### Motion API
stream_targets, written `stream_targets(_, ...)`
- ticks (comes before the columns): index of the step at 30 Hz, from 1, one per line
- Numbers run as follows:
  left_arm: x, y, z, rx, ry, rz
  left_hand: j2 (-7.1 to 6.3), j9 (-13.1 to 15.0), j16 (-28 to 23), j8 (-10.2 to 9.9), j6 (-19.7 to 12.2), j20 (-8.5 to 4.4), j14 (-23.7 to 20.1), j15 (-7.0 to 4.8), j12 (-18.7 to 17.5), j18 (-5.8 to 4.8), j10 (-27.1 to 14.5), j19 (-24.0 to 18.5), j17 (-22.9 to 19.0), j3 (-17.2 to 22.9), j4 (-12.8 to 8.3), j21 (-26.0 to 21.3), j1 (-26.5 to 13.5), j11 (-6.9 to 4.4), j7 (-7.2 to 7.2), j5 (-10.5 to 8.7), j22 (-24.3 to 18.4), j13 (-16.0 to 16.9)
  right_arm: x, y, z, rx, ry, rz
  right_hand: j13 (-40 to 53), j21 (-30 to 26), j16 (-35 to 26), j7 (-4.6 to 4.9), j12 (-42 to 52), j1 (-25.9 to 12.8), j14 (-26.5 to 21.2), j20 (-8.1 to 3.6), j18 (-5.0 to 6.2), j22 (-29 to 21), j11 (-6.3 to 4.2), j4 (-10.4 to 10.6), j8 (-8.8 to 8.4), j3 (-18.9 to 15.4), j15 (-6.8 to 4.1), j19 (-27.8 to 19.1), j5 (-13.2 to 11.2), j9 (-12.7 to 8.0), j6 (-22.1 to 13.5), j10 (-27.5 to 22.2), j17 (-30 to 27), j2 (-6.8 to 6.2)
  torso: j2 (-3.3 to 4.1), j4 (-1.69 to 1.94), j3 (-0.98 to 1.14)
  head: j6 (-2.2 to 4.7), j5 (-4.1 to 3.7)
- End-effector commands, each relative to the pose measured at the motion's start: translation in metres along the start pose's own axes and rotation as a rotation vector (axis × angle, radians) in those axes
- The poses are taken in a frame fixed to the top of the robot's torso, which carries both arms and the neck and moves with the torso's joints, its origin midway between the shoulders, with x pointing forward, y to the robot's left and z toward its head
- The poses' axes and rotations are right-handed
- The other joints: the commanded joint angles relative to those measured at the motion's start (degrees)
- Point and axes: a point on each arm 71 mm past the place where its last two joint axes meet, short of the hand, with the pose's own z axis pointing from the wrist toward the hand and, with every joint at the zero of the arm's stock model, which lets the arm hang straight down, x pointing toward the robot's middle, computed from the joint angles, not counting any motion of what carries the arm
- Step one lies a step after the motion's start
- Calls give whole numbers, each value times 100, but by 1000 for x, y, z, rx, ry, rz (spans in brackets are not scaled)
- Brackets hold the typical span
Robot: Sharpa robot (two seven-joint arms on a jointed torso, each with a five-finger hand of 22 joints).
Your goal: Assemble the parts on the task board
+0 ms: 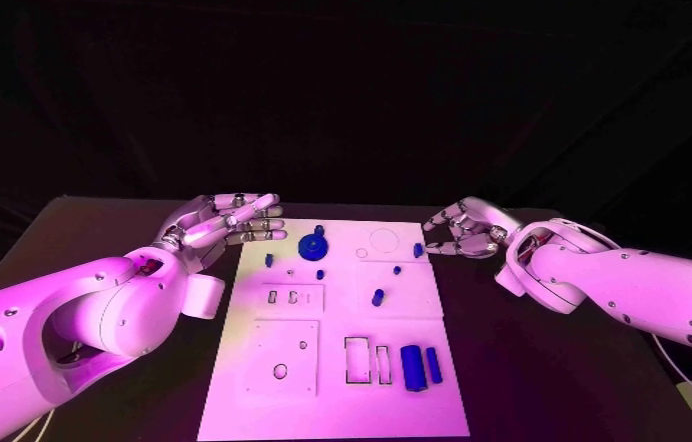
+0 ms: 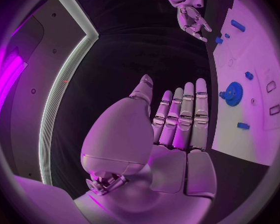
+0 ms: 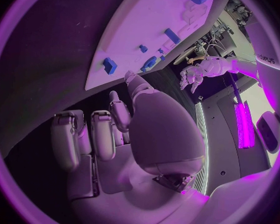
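- Left hand (image 1: pixel 228 219) empty, fingers straight, off task board's (image 1: pixel 340 402) far left corner.
- Right hand (image 1: pixel 464 230) empty, fingers curled, off far right edge.
- Two long blue bars (image 1: pixel 421 365) near front edge; one gear (image 1: pixel 312 246) far left.

Magenta light is washing over everything from above, glaring off the task board (image 1: pixel 339 362) and my arms, while the room behind is sinking into black. My wrist views are bending straight edges, and a bright strip is glowing there.
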Motion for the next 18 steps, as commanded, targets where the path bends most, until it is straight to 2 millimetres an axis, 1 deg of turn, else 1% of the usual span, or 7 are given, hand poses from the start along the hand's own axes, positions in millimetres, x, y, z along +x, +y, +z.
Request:
stream_targets(1, 2, 0, 1, 3, 23, -8, 70, 10, -35, 1, 39, -12, 51, 1, -19, 32, 44, 38, 7, 3, -29, 25, 1, -15, 14, 18, -5, 9, 6, -2, 3, -2, 31, -6, -12, -39, -15, 9, -33, 15, 397, -13, 38, 1155, 11, -13, -30, -30, 17, 268, -15, -13, -64, -40, 664, -33, 5, 11, 2, -32, -12)
stream_targets(3, 2, 0, 1, 2, 23, -8, 70, 10, -35, 1, 39, -12, 51, 1, -19, 32, 44, 38, 7, 3, -29, 25, 1, -15, 14, 18, -5, 9, 8, -5, 4, 11, 37, -14, -19, -35, -14, 12, -40, 15, 399, -8, 36, 1159, 16, -15, -29, -43, 22, 272, -4, -18, -88, -47, 669, -44, 1, 23, -5, -55, -30)
stream_targets(4, 2, 0, 1, 2, 23, -8, 70, 10, -35, 1, 39, -12, 51, 1, -19, 32, 44, 38, 7, 3, -29, 25, 1, -15, 14, 18, -5, 9, 10, -6, 5, 18, 41, -18, -24, -35, -11, 15, -46, 14, 400, -5, 36, 1159, 18, -15, -29, -52, 24, 273, 3, -21, -102, -53, 673, -50, 4, 28, -2, -60, -35)
stream_targets(6, 1, 0, 1, 2, 22, -8, 70, 10, -35, 1, 39, -12, 51, 1, -19, 32, 44, 38, 7, 3, -29, 25, 1, -15, 14, 18, -5, 9, 13, -8, 6, 28, 47, -26, -27, -37, -11, 18, -49, 13, 400, -3, 37, 1158, 21, -14, -29, -57, 26, 272, 9, -24, -113, -56, 675, -53, 6, 28, -4, -68, -28)
stream_targets(7, 1, 0, 1, 2, 22, -8, 70, 10, -35, 1, 39, -12, 51, 1, -19, 32, 44, 38, 7, 3, -29, 25, 1, -15, 14, 18, -5, 9, 14, -8, 6, 29, 48, -27, -27, -37, -11, 18, -49, 13, 400, -3, 37, 1158, 21, -14, -29, -57, 26, 272, 9, -24, -113, -56, 675, -53, 4, 21, -4, -74, -23)
stream_targets(14, 0, 0, 1, 2, 17, -6, 71, 10, -40, 0, 41, -12, 47, 2, -19, 31, 48, 36, 6, 2, -31, 23, 3, -15, 13, 17, -6, 9, 20, -10, 9, 40, 51, -36, -17, -27, 0, 29, -41, 29, 406, 7, 33, 1170, 30, -18, -20, -67, 36, 283, 66, -31, -143, -51, 695, -40, -1, 12, 0, -103, -5)
stream_targets(18, -1, 0, 1, 1, 17, -6, 71, 10, -40, 0, 41, -12, 47, 2, -19, 31, 48, 36, 6, 2, -31, 23, 3, -15, 13, 17, -6, 9, 22, -10, 11, 43, 51, -38, -3, -15, 7, 33, -26, 39, 409, 12, 29, 1182, 34, -17, -9, -59, 39, 295, 94, -29, -132, -38, 708, -13, -5, 19, -6, -112, -12)
